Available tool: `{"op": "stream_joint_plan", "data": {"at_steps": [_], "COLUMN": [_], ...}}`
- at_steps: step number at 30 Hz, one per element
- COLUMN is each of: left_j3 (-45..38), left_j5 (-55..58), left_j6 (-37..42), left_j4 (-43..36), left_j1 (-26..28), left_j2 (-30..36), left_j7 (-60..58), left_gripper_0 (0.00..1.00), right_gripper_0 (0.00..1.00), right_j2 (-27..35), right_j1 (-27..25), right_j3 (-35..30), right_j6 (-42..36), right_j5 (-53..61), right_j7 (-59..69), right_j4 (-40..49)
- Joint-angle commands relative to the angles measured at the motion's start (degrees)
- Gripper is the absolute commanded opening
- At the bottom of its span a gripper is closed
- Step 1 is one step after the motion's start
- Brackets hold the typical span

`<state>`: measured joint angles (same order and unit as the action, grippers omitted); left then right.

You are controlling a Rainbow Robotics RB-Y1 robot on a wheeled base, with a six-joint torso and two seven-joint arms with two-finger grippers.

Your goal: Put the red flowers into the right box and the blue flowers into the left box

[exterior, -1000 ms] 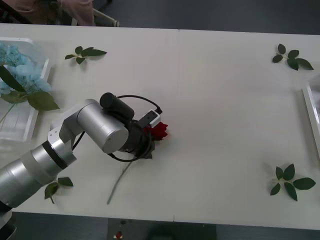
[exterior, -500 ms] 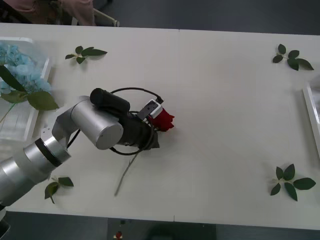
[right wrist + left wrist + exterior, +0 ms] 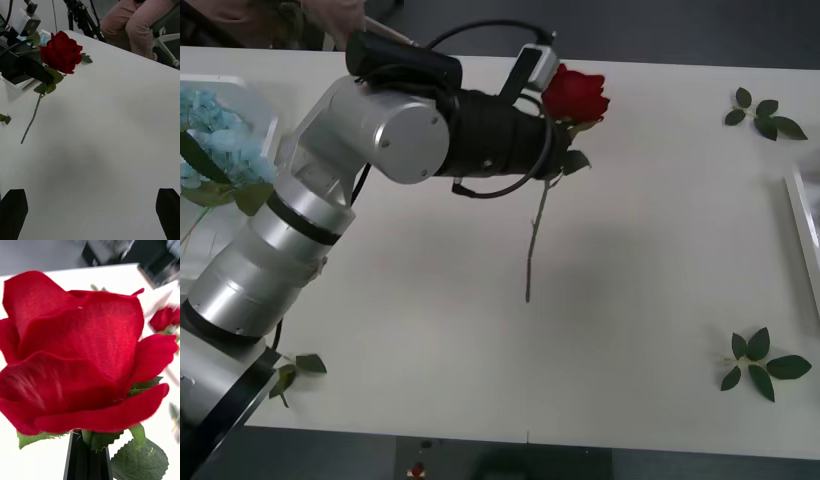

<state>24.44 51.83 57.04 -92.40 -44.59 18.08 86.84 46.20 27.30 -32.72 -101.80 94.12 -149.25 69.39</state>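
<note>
Gripping one red rose [image 3: 576,95] just below its head, the left gripper [image 3: 552,150] held it above the table [image 3: 630,250], stem hanging free. Blue flowers [image 3: 220,135] lay in the left box [image 3: 268,130]. Right box [image 3: 802,225] was at table's edge; rose not yet delivered. Right gripper [image 3: 90,210] hung open, idle.

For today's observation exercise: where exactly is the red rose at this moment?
In the front view the red rose is held off the table in the left gripper, near the far edge at mid-table, stem hanging down; the right box lies far to its right.
</note>
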Motion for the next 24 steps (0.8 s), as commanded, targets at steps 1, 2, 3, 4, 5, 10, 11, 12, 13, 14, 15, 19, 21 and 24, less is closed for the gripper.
{"op": "stream_joint_plan", "data": {"at_steps": [1,2,3,4,5,10,11,12,13,14,15,19,21,24], "left_j3": [-0.98,-1.06,-1.06,-1.06,-1.06,-1.06,-1.06,-1.06,-1.06,-1.06,-1.06,-1.06,-1.06,-1.06], "left_j5": [-0.59,-0.41,-0.06,0.2,0.29,0.47,0.64,1.08,1.52,1.96,2.23,4.51,5.13,6.27], "left_j6": [-3.78,-4.83,-5.89,-6.94,-7.47,-12.48,-12.92,-13.62,-14.5,-15.29,-16.17,-19.42,-19.77,-20.48], "left_j4": [-1.12,-1.03,-1.03,-0.85,-0.68,1.08,1.17,1.17,1.17,1.17,1.17,1.17,1.08,1.17], "left_j1": [-4.37,-4.9,-5.42,-5.77,-6.04,-8.15,-8.5,-8.59,-8.68,-8.76,-8.76,-9.29,-9.38,-9.29], "left_j2": [-2.96,-3.32,-3.67,-3.93,-4.2,-6.74,-6.74,-6.74,-6.74,-6.74,-6.74,-6.74,-6.74,-6.74], "left_j7": [-4.92,-5.01,-5.28,-5.45,-5.54,-6.51,-6.68,-6.68,-6.68,-6.42,-6.24,-5.8,-5.54,-5.28], "left_gripper_0": [0.0,0.0,0.0,0.0,0.0,0.0,0.0,0.0,0.0,0.0,0.0,0.0,0.0,0.0], "right_gripper_0": [1.0,1.0,1.0,1.0,1.0,1.0,1.0,1.0,1.0,1.0,1.0,1.0,1.0,1.0], "right_j2": [-1.99,-2.43,-2.96,-3.4,-3.58,-5.16,-5.6,-6.12,-6.65,-7.18,-7.71,-9.99,-10.96,-12.8], "right_j1": [3.37,3.64,4.08,4.34,4.43,4.6,4.6,4.6,4.78,5.04,5.31,6.71,7.24,8.29], "right_j3": [0.72,0.99,1.43,1.78,2.04,5.64,6.17,6.35,6.44,6.52,6.52,6.88,7.14,7.49], "right_j6": [-0.42,-0.42,-0.33,-0.15,0.11,2.84,3.45,3.89,4.24,4.42,4.51,4.95,5.03,5.21], "right_j5": [1.94,2.47,3.26,3.87,4.4,10.2,11.26,11.96,12.4,12.75,12.84,12.57,12.4,11.87], "right_j7": [3.26,4.58,6.43,8.01,8.89,19.35,21.28,22.86,24.18,25.33,26.2,29.98,31.13,31.83], "right_j4": [0.65,0.65,0.65,0.65,0.65,0.65,0.65,0.65,0.65,0.65,0.65,0.65,0.65,0.65]}}
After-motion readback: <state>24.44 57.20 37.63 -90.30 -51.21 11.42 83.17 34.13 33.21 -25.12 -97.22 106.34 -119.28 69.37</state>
